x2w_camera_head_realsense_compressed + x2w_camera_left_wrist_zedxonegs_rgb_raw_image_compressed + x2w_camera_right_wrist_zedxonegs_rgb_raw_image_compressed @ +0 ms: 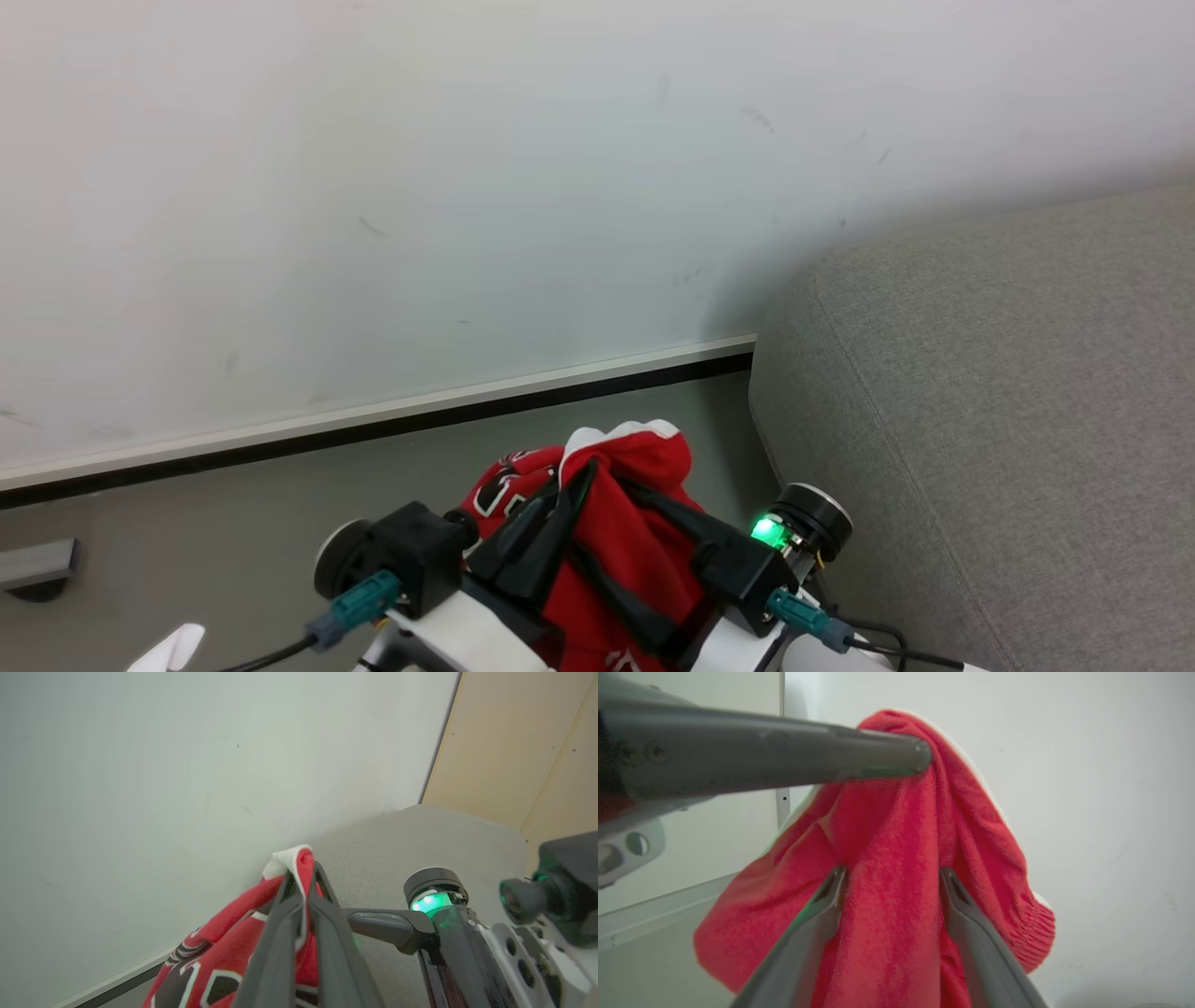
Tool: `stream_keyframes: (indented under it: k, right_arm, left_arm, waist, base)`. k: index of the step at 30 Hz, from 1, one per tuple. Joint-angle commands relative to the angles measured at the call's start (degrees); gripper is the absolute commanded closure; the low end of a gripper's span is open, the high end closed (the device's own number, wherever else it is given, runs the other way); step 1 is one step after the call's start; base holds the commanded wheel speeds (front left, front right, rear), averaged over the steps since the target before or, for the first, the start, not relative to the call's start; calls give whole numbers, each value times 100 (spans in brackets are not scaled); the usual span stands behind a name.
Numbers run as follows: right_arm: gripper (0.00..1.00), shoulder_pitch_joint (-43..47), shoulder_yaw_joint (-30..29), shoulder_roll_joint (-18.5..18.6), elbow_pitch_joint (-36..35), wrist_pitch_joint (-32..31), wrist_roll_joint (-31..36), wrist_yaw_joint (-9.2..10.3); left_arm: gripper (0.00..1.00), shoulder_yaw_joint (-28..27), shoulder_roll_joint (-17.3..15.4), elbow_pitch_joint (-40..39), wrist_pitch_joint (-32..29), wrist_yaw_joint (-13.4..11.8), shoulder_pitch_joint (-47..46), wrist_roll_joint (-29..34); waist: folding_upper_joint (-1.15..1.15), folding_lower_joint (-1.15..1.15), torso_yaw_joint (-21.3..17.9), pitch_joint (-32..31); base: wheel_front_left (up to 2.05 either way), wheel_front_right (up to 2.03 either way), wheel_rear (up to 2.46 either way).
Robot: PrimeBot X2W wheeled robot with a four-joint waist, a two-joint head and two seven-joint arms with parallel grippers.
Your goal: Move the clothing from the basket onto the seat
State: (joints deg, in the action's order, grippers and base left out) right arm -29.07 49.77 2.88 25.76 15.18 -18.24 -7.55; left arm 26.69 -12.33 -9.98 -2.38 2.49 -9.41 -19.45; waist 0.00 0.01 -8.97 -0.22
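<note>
— Where's the jersey (644, 457)?
— Up in the air, just beside the sofa (1008, 392), above the floor (233, 523)! Left hand (301, 870) pinched tight on its white-trimmed fold.
— Right hand (890, 873)?
— Fingers straddle the red bunch; squeezing or not, can't tell.

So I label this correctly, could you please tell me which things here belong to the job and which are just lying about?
Job: red jersey, pinched by left gripper; right gripper, open around it; grey sofa.
Just there: wall; skirting board; floor; small grey object on it.
</note>
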Motion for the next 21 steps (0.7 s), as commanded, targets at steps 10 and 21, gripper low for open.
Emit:
stream_keyframes:
  k: [10, 21]
  right_arm:
    - [100, -232, -108, 6, 34, -4, -471, 12]
    - [100, -172, -172, 6, 71, -4, -601, 12]
  left_arm:
    - [100, 197, 2, -131, -104, 108, -72, -120]
    - [100, 163, -53, -53, -70, 37, -17, -153]
  waist:
    - [0, -1, 32, -10]
    - [0, -1, 86, -6]
  base:
    - [0, 0, 0]
    - [0, 0, 0]
